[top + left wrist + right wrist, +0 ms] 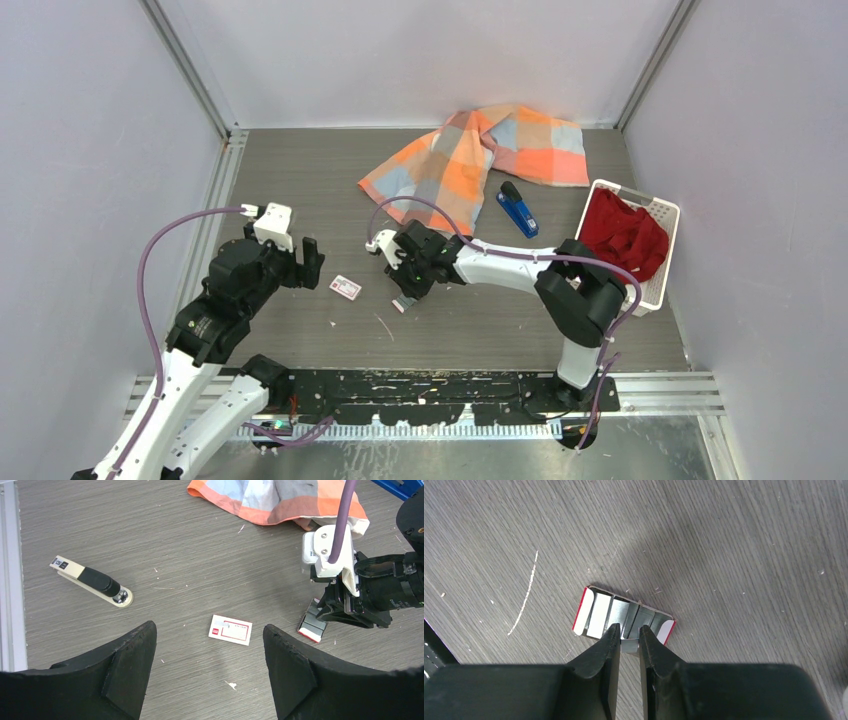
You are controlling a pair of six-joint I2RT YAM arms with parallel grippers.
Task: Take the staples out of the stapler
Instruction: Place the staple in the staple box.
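The blue stapler [518,208] lies at the back right beside the checked cloth [480,155], far from both grippers; only its corner [400,486] shows in the left wrist view. My right gripper [629,631] is shut on a short grey strip of staples [629,645]. It holds the strip at the edge of a small open white-and-red tray [594,614] that holds more grey strips. The right gripper [404,288] and the tray [312,625] also show in the other views. My left gripper [209,628] is open and empty above the table.
A white-and-red box sleeve [230,629] lies between the grippers, also in the top view [345,288]. A beige and black stapler-like tool [92,582] lies to the left. A white basket [664,214] with red cloth stands at the right.
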